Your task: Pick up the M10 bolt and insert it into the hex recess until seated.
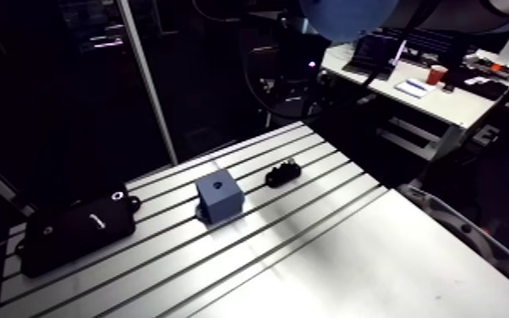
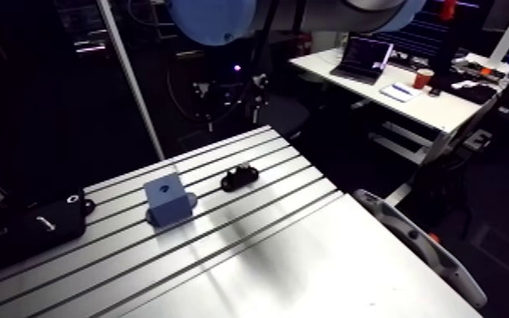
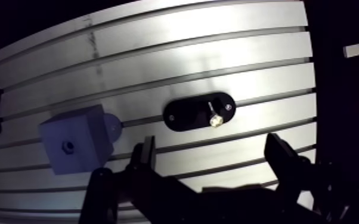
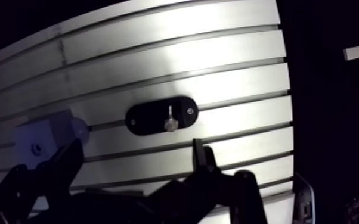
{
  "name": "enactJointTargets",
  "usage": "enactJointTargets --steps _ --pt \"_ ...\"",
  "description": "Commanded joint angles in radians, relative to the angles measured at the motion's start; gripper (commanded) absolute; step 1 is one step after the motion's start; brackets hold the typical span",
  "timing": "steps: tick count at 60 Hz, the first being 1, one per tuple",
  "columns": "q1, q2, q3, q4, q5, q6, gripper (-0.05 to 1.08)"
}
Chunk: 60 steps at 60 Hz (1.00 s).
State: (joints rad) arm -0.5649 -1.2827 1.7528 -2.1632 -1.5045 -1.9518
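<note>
Pincer [image 3: 213,165] hangs released, empty; M10 bolt [image 3: 213,114] sits just ahead, centred btw its fingers [image 3: 147,156], apparently stood head-up in a black holder [image 3: 185,114] on the desk [image 3: 247,53], blue recess block [image 3: 73,146] off beside.

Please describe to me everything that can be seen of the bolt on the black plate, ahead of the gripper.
The bolt is small and of silvery metal: a thin shank with a wider, brighter head at one end. It rests on the middle of a black oval holder, which lies on the slotted table. Whether it stands or lies there, I cannot tell. It is ahead of the open gripper, which does not touch it. The blue block sits beside the holder, apart from the bolt.
</note>
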Motion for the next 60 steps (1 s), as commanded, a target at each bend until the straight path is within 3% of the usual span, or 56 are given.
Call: enactJointTargets --steps 1,21,29,37,60 --pt "-0.016 0.029 0.001 -0.029 0.002 -0.002 0.01" --pt "-0.030 0.067 0.009 -0.049 0.005 -0.029 0.01" --pt "-0.042 0.070 0.016 -0.057 0.021 -0.031 0.02" --pt "-0.044 0.072 0.023 -0.059 0.024 -0.031 0.03" --pt "-0.050 0.101 0.033 -0.077 0.024 -0.048 0.20"
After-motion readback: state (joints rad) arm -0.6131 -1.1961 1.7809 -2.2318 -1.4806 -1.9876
